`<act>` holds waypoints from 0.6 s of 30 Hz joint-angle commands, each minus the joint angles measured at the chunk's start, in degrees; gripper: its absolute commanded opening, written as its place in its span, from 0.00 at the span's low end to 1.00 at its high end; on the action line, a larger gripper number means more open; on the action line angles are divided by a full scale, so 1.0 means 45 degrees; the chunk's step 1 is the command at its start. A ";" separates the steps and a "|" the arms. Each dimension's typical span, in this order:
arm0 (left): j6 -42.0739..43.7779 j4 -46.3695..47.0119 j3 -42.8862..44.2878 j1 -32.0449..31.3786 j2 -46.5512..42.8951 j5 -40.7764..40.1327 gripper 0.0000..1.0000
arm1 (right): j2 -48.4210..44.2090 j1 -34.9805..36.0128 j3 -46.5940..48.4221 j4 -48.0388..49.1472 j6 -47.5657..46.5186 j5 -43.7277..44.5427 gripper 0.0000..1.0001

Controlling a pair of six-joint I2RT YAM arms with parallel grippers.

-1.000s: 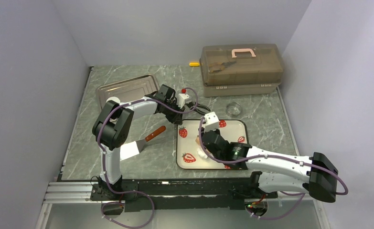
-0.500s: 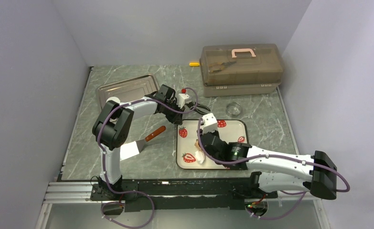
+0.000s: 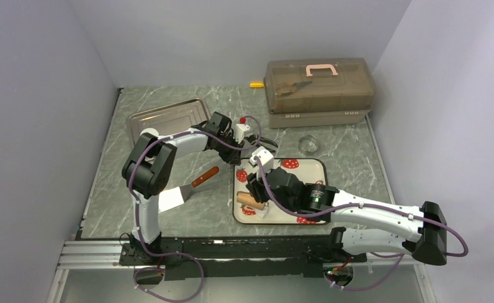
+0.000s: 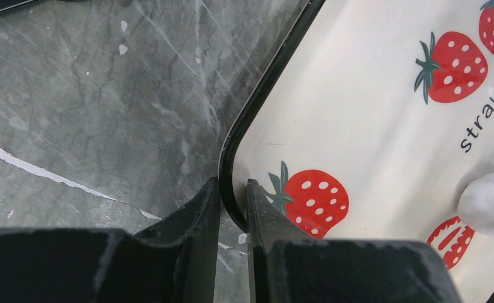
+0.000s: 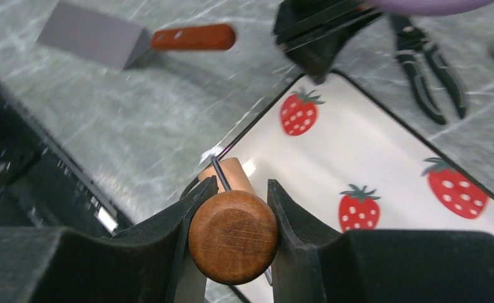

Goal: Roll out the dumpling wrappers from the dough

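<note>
Left gripper, nearly closed, pinches the black corner rim of the white strawberry-printed tray. Right gripper clamps the brown wooden roller, its length mostly hidden. The small white dough lump lies near the tray's edge, partly cut off.

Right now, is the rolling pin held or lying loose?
Held: the right gripper is shut on the rolling pin, fingers pressing both sides of its wooden end.

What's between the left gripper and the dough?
Nothing but bare tray with a printed strawberry, seen in the left wrist view: the left gripper pinches the tray rim and the dough lies farther in.
</note>
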 commanded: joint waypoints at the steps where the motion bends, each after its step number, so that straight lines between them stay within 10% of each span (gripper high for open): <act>1: 0.0478 -0.0022 -0.0071 0.0073 0.0069 -0.0708 0.00 | -0.0395 0.0013 -0.0305 0.0514 -0.1014 -0.2726 0.00; 18: 0.0548 -0.0086 -0.0148 0.0069 -0.0082 -0.0780 0.00 | 0.0247 -0.0435 -0.1150 -0.0464 -0.1519 -0.1384 0.00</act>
